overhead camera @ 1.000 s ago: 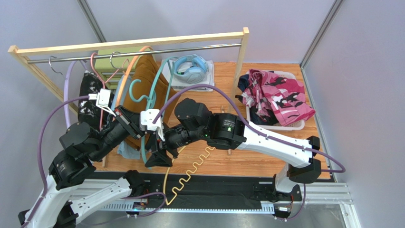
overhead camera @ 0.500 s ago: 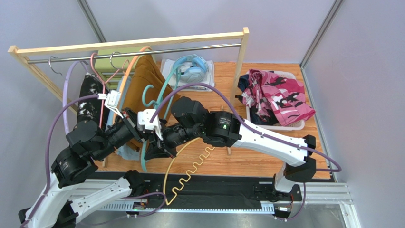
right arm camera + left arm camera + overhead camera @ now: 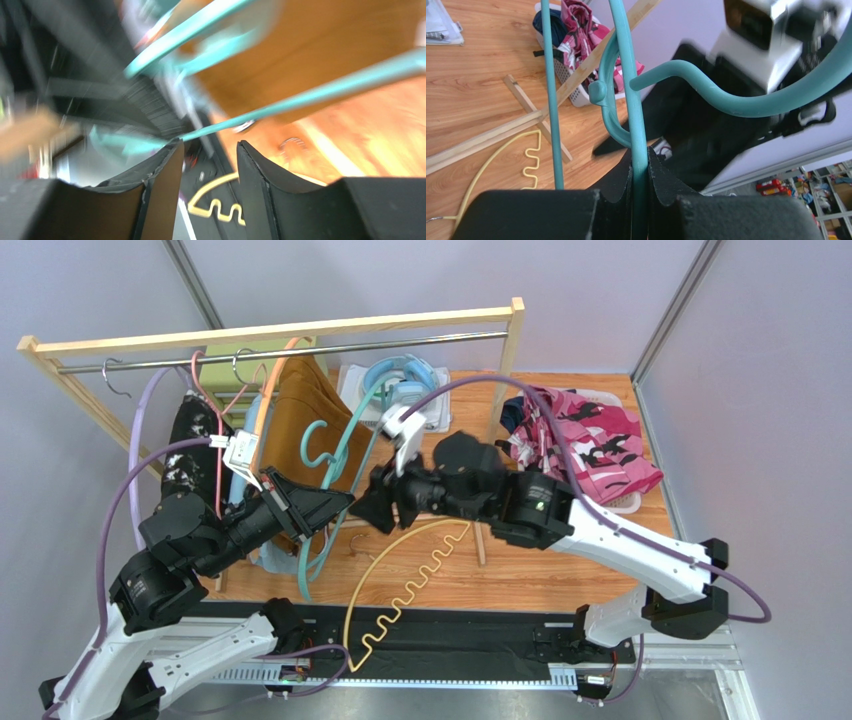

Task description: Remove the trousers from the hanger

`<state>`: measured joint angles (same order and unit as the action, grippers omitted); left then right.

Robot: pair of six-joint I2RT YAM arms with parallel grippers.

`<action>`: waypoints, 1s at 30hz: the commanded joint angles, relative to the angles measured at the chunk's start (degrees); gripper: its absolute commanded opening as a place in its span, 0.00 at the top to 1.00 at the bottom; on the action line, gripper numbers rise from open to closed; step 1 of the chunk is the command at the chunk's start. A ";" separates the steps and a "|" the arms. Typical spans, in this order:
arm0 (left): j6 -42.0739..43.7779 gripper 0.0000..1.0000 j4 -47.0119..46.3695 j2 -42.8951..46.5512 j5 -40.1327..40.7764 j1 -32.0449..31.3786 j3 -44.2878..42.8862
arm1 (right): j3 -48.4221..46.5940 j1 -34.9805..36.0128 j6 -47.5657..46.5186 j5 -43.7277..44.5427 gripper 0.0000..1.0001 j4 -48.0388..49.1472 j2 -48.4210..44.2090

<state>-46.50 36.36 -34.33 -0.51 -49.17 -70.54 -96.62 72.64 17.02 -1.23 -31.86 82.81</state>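
- Black white-speckled trousers (image 3: 188, 435) hang on the rack rod (image 3: 420, 340) toward the table's far-left corner, well apart from both grippers.
- Light blue trousers (image 3: 262, 558) show under the left arm near the left edge (mostly hidden, can't tell what bears them).
- Left gripper (image 3: 640, 155): fingers pinched tight on a thin bar of the teal hanger (image 3: 636, 115). Its hook looks clear of the rod.
- Mustard-brown trousers (image 3: 300, 415) hang just behind the teal hanger, left of centre. Can't tell if they sit on it or on the orange hanger (image 3: 268, 390) beside it.
- Right gripper (image 3: 210, 165): fingers partly open, nothing between them, close to the teal bar and the mustard cloth (wrist view badly smeared).
- Risks, as I judge them:
  - the thin round bar could twist or slip in the left pinch if the cloth is pulled sideways
  - the cloth could snag on the hook curl or the next hanger and drag the rack
  - the right fingers could close on bar as well as cloth, so nothing slides off
- Yellow hanger (image 3: 400, 575) lies bare on the table, centre, toward the near edge.
- Blue headphones (image 3: 400, 380) sit at the far edge, centre.
- White basket (image 3: 620, 502), far-right corner: pink printed trousers (image 3: 590, 440) piled on top and spilling over the rim, dark navy trousers (image 3: 515, 415) showing underneath at its left side.
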 commanded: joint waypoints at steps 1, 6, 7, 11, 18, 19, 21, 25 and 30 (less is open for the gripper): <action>3.17 1.00 -0.50 0.05 -2.65 -0.23 -0.21 | -0.76 -5.66 10.67 8.71 0.48 4.25 -4.84; 4.57 1.00 -0.24 -0.04 -3.70 -0.23 -0.21 | -5.24 -7.07 13.30 6.95 0.31 4.96 -2.74; 4.92 1.00 -0.24 -0.21 -4.14 -0.23 -0.38 | -6.03 -7.34 13.65 6.77 0.28 5.05 -2.21; 6.15 1.00 0.73 -1.00 -5.64 -0.23 -1.17 | -9.55 -7.78 17.43 9.49 0.24 6.62 0.07; 7.39 1.00 1.52 -1.01 -6.78 -0.23 -1.97 | -9.74 -7.95 24.38 13.28 0.45 9.00 2.27; 7.48 1.00 1.52 -1.01 -6.96 -0.23 -1.97 | -9.38 -8.13 24.82 12.93 0.46 9.61 2.36; 7.83 1.00 1.52 -1.09 -7.39 -0.23 -1.97 | -8.94 -8.22 25.96 12.58 0.53 11.11 2.36; 9.31 0.97 1.70 -1.01 -7.92 -0.23 -2.32 | -6.41 -8.31 29.65 11.70 0.96 13.48 1.84; 14.50 0.67 3.71 2.32 -9.41 -0.23 -1.27 | -1.65 -8.39 35.35 14.76 1.00 16.56 -2.82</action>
<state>-36.45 39.46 -35.33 -7.46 -49.23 -70.81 -101.16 65.01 50.06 8.99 -18.20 83.94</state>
